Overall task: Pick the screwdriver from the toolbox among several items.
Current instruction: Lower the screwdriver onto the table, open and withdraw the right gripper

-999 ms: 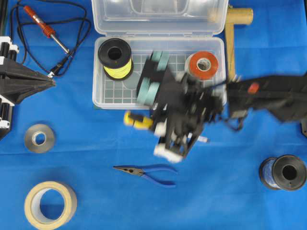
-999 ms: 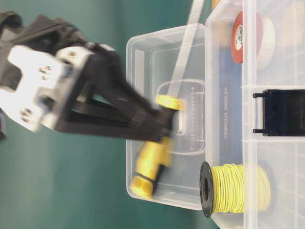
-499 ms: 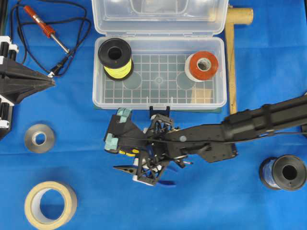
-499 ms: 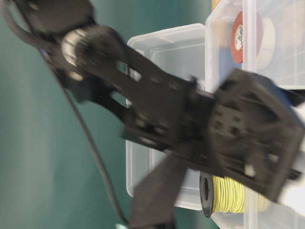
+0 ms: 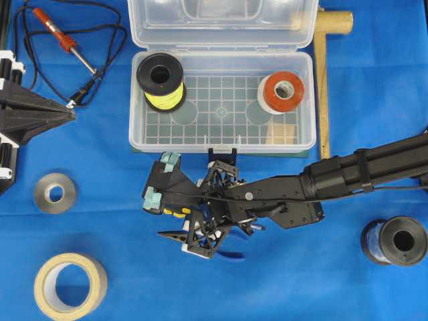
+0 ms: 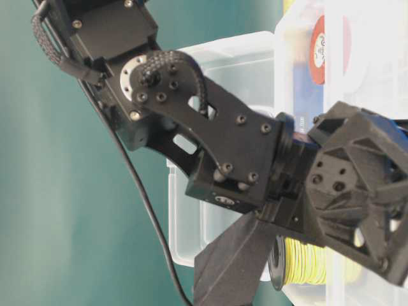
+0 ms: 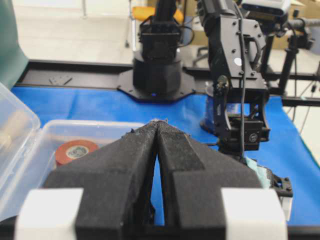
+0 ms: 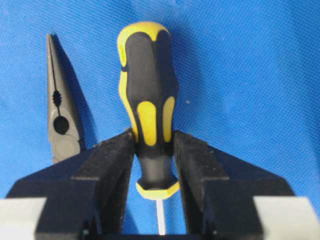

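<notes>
The right gripper (image 8: 153, 150) is pinching the screwdriver (image 8: 147, 100) at its handle's neck, low over the blue cloth (image 5: 100, 167), outside the toolbox (image 5: 221, 144). Spreading its 2 fingers gently should avoid rolling it into the needle-nose pliers (image 8: 62, 125). The chunky handle is showing yellow and black. The left gripper (image 7: 159, 130) is sitting pressed together.

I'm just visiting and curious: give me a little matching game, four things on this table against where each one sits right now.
Things:
1. screwdriver
2. red-and-white tape roll
3. soldering iron
4. pliers

Places:
A. on the blue cloth, far left corner, cord looped round it
B. between the fingers of the right pincer
C. inside the clear toolbox, right end
D. on the cloth beside the right pincer

Pairs: 1-B, 2-C, 3-A, 4-D
</notes>
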